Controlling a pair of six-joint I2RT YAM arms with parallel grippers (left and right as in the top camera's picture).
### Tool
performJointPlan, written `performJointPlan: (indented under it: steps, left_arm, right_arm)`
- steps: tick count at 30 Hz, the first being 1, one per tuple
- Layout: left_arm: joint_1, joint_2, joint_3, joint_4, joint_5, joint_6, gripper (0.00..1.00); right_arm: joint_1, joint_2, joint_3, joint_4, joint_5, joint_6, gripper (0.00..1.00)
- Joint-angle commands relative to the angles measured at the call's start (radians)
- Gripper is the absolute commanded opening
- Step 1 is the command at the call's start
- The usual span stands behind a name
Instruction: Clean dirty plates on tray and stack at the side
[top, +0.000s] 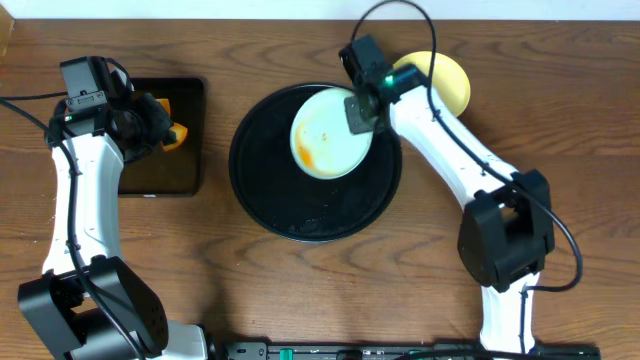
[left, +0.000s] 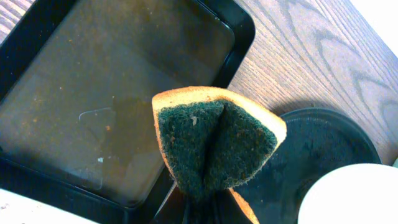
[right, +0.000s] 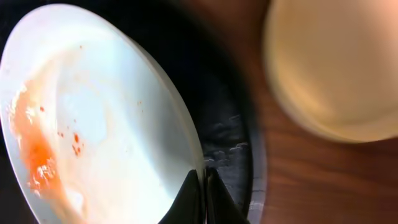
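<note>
A pale mint-green plate (top: 326, 137) with orange-brown sauce streaks is held tilted above the round black tray (top: 280, 205). My right gripper (top: 361, 112) is shut on the plate's right rim; the right wrist view shows the fingers (right: 204, 186) pinching the plate (right: 99, 124) over the tray (right: 227, 134). A pale yellow plate (top: 450, 80) lies on the wood beside the tray, blurred in the right wrist view (right: 336, 62). My left gripper (top: 160, 128) is shut on a folded sponge (left: 214, 140), green scrub side out, above the rectangular tray. A third plate is out of view.
A smaller rectangular black tray (top: 165, 165) with brownish liquid (left: 106, 93) sits at the left. The round tray (left: 323, 143) and plate rim (left: 354, 199) show at the right of the left wrist view. The table is brown wood.
</note>
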Motion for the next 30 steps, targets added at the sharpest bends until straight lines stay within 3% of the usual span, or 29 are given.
performJointPlan:
  steps: [1, 10, 21, 26, 30]
  left_arm:
    - [0.005, 0.008, -0.006, -0.002, -0.003, 0.003, 0.08]
    - [0.005, 0.008, -0.006, -0.003, -0.003, 0.003, 0.08]
    - [0.005, 0.008, -0.006, -0.007, -0.003, 0.003, 0.08]
    - [0.005, 0.008, -0.006, -0.007, -0.003, 0.003, 0.08]
    - [0.005, 0.008, -0.006, -0.007, -0.003, 0.003, 0.08]
  right_arm:
    - [0.018, -0.046, 0.102, -0.041, 0.186, -0.224, 0.01]
    - [0.169, -0.048, 0.160, -0.027, 0.608, -0.309, 0.01]
    - [0.281, -0.048, 0.160, -0.014, 0.719, -0.348, 0.01]
    - [0.257, -0.048, 0.160, -0.047, 0.643, -0.191, 0.01]
    - [0.175, -0.048, 0.158, -0.119, 0.295, -0.035, 0.03]
